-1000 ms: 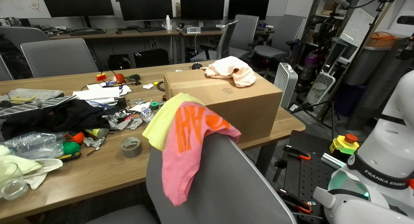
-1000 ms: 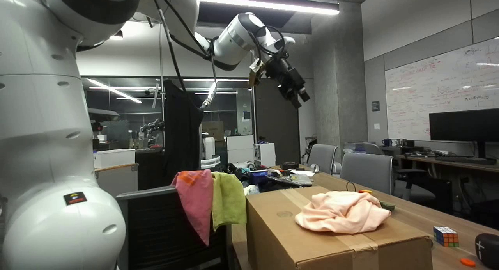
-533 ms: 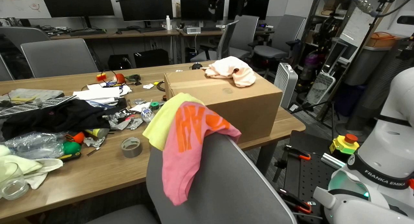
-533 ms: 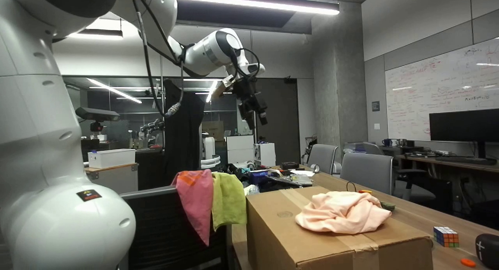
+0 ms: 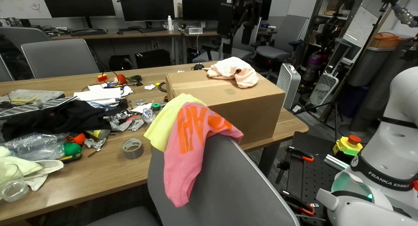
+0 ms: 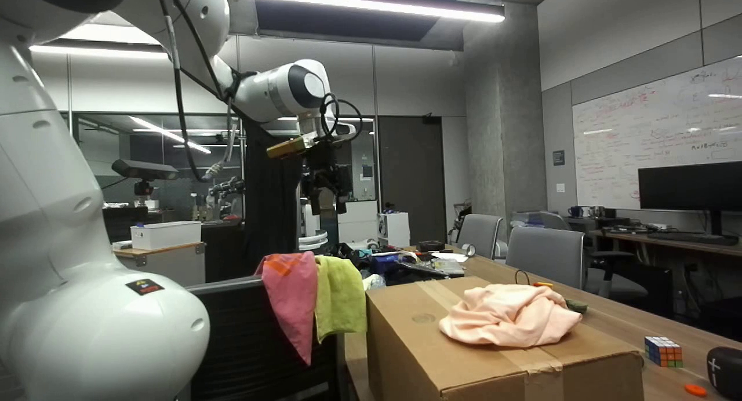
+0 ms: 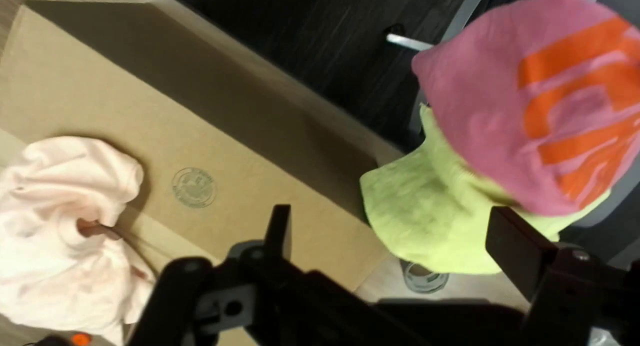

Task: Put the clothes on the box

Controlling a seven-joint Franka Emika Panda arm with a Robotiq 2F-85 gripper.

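A large cardboard box stands on the table, also seen in an exterior view and the wrist view. A crumpled peach cloth lies on its top, also in the wrist view. A pink cloth with orange print and a yellow-green cloth hang over the chair back beside the box. In the wrist view the pink cloth overlaps the yellow-green one. My gripper is open and empty, above and apart from the cloths, fingers pointing down. Its fingers frame the yellow-green cloth.
The grey chair stands against the table. A tape roll, a black cloth, a glass and other clutter lie on the table. A puzzle cube and a black speaker sit beyond the box.
The arm has swung down, toward the chair, and the gripper has turned to point downward. It has come into view at the top of an exterior view. The cloths have not moved.
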